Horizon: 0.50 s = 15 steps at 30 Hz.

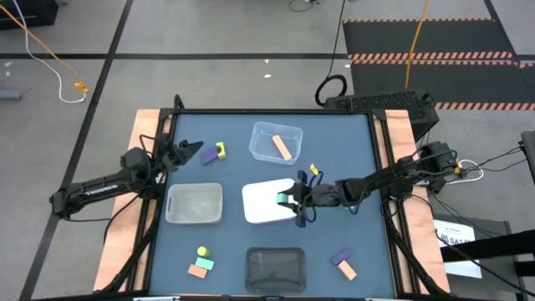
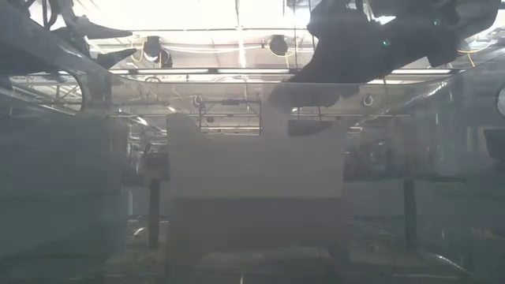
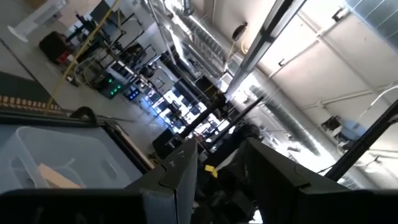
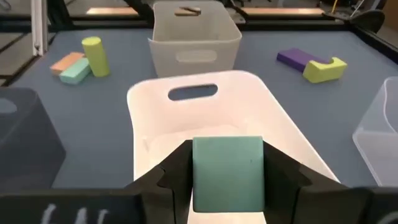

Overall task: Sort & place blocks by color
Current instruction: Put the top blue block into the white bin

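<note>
Low view is hazy and backlit by ceiling lights (image 2: 237,16), arms just dark silhouettes; overhead view evenly lit.

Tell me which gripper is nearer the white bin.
Right. The right gripper hangs over the white bin, shut on a mint-teal block. The left gripper sits apart, toward the table's far-left side.

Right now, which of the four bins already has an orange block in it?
The clear bin at the table's far side: a salmon-orange bar lies inside. It is the most see-through bin.
</note>
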Motion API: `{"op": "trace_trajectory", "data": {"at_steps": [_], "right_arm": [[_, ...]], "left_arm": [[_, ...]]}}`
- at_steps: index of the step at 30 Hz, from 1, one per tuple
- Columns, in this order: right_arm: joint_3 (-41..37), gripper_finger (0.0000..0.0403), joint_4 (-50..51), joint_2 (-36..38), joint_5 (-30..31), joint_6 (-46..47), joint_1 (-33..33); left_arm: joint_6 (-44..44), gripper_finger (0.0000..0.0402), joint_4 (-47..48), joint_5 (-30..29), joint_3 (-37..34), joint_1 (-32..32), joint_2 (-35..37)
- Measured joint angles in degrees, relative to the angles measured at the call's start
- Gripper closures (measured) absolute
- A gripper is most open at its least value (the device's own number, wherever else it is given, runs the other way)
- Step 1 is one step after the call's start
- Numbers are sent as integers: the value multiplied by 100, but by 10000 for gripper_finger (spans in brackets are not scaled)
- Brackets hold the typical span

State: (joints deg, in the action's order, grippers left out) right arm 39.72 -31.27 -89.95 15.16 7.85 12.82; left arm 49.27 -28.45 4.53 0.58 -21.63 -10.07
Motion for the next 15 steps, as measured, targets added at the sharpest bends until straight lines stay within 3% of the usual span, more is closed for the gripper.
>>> {"op": "trace_trajectory", "data": {"at_steps": [11,15], "right_arm": [[0,275,227,0,-17,-425,0],[0,266,282,0,-18,-647,-3]], "left_arm": [[-373,266,148,27,0,0,-50],[-583,266,137,369,0,0,-50]]}}
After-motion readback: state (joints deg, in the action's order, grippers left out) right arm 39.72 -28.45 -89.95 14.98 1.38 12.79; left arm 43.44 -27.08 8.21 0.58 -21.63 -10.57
